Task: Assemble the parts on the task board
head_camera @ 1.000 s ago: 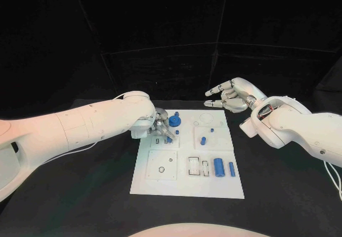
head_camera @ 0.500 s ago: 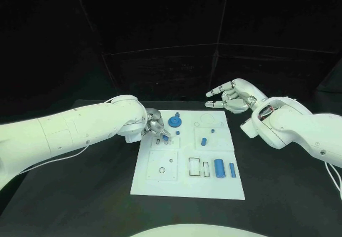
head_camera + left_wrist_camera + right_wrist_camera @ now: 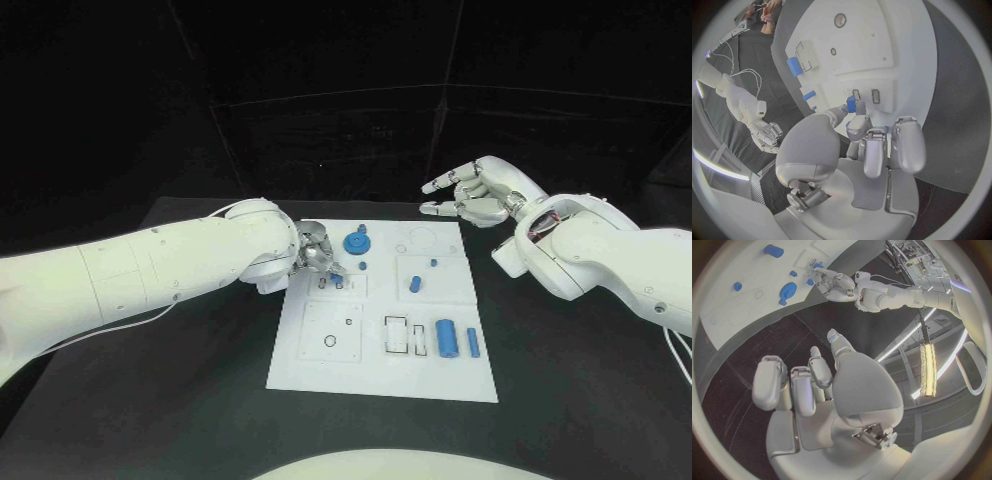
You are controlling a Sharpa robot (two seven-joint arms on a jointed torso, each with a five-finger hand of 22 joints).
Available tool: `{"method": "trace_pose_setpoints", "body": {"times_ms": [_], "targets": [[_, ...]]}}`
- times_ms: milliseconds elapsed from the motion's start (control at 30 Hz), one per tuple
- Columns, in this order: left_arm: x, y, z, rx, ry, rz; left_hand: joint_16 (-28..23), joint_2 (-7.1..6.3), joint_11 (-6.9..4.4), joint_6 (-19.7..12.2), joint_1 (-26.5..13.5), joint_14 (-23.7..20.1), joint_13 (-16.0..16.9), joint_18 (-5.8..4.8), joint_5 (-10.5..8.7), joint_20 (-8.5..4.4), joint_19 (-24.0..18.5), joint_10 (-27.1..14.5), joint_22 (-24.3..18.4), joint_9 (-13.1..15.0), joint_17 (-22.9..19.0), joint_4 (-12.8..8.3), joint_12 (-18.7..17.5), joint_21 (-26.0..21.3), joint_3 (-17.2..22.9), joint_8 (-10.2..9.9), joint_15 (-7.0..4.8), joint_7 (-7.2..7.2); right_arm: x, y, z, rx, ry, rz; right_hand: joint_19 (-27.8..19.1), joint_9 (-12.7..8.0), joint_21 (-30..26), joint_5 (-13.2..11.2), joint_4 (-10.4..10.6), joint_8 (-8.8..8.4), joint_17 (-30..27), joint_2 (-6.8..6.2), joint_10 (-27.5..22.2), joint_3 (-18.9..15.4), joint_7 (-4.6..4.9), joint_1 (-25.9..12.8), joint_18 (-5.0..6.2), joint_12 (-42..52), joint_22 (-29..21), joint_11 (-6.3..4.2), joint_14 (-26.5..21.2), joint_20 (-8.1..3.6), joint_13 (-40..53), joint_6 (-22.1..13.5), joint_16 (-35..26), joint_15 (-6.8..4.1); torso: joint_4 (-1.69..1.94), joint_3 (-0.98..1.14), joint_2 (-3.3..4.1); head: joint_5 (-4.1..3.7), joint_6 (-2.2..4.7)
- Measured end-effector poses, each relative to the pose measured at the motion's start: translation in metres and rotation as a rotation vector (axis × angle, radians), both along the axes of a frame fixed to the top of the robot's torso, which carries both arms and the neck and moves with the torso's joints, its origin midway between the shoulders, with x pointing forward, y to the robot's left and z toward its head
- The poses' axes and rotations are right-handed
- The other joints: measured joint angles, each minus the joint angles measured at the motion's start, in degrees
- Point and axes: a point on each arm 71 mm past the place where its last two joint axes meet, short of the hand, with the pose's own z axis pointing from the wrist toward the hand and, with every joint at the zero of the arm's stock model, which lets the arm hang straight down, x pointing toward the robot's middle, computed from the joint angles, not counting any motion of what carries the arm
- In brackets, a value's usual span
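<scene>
Task board [image 3: 378, 375] mid-table, left hand [image 3: 317, 256] at its far-left edge

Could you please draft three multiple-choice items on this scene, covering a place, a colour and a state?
1. Where is the left hand?
A. over the board's far left part
B. off the table
C. over the board's near edge

2. What colour is the gear on the board?
A. red
B. blue
C. green

3. What does the right hand hold?
A. a blue peg
B. the gear
C. nothing

Answers: 1 A, the head view shows it at the board's far left, by the small slots. 2 B, the gear is blue like the other parts. 3 C, it hangs beyond the board's far right corner, fingers apart, nothing in them.
</scene>
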Motion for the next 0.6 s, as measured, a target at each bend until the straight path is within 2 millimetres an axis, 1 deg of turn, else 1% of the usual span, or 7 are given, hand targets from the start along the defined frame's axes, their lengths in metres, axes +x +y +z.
{"method": "trace_pose_setpoints", "body": {"times_ms": [267,367,600], "targets": [[-0.0007,-0.0018,-0.0061,0.015,-0.005,-0.005,0.00,-0.25,0.00,-0.07,-0.25,0.00,0.00,0.00,-0.02,0.00,0.00,-0.01,-0.17,0.05,0.00,-0.48,0.00,-0.22,0.49,-0.01,0.00,0.09,0.0001,0.0002,-0.0002,-0.001,0.002,0.002,0.00,0.00,0.00,0.00,0.00,0.20,-0.01,0.00,0.00,0.00,0.00,0.00,0.00,0.00,0.01,0.00,0.00,0.00,-0.10,0.00,-0.27,0.00,-0.07,0.00,0.01,0.09,-0.16],[-0.0006,-0.0021,-0.0065,0.019,-0.006,-0.007,0.00,-0.25,0.01,-0.07,-0.25,0.00,0.00,0.00,-0.05,0.00,0.00,-0.01,-0.17,0.09,0.00,-0.55,0.00,-0.22,0.55,-0.01,0.00,0.09,0.0001,0.0003,-0.0002,-0.001,0.002,0.002,0.00,0.00,0.00,0.00,0.00,0.20,-0.01,0.00,0.00,0.00,0.00,0.00,0.00,0.00,0.01,0.00,0.00,0.00,-0.10,0.00,-0.27,0.00,-0.09,0.03,0.01,0.09,-0.22],[-0.0010,-0.0044,-0.0068,0.025,-0.002,-0.020,0.00,-0.21,0.01,-0.08,-0.21,0.00,-0.11,0.00,-0.20,0.00,0.00,-0.01,-0.33,0.09,0.00,-0.55,0.00,-0.22,0.56,0.21,0.00,0.10,0.0001,0.0004,-0.0003,-0.001,0.003,0.003,0.00,0.00,0.00,0.00,0.00,0.19,-0.01,0.00,0.00,0.00,0.00,0.00,0.00,0.00,0.01,0.00,0.00,0.00,-0.09,0.00,-0.27,0.00,-0.10,0.04,0.02,0.03,-0.26]]}}
